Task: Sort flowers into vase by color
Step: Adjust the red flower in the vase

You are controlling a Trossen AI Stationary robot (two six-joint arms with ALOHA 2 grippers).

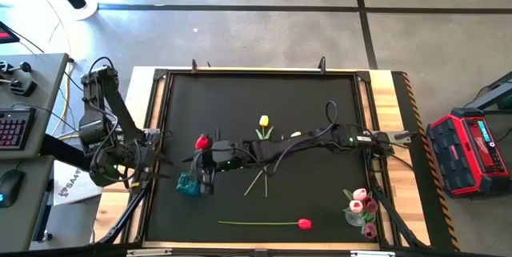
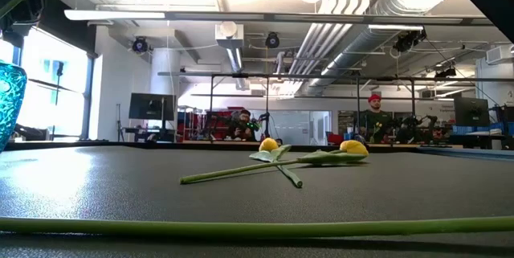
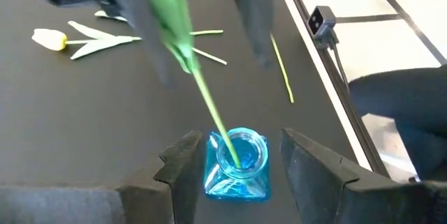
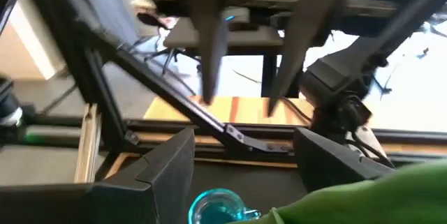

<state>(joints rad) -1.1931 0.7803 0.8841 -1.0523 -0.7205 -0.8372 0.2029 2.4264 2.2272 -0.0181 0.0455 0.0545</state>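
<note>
A small blue glass vase [image 3: 237, 172] stands near the table's left side [image 1: 188, 185]. A red tulip [image 1: 202, 141] has its green stem [image 3: 209, 105] in the vase mouth and leans toward the far edge. My left gripper [image 3: 241, 140] is open, level with the table, its fingers short of the vase. My right gripper [image 4: 244, 137] hangs open above the vase, reaching in from the right [image 1: 206, 167], its fingers on either side of the stem. The vase [image 4: 216, 208] and a green leaf [image 4: 370, 196] show below it. My left gripper's fingers [image 3: 183, 172] are still back from the vase, to its left, not touching the glass. My right gripper is open around the tulip's upper stem [image 3: 167, 15], which lies near one finger [image 3: 136, 21]; whether it touches I cannot tell.
Two yellow tulips [image 1: 264, 121] [image 1: 296, 134] lie crossed at mid-table [image 2: 277, 161]. Another red tulip [image 1: 304, 224] lies along the near edge, its stem [image 2: 241, 227] across the low view. A clear vase with pink tulips [image 1: 360, 207] stands in the near right corner. A raised frame [image 1: 256, 71] rims the mat.
</note>
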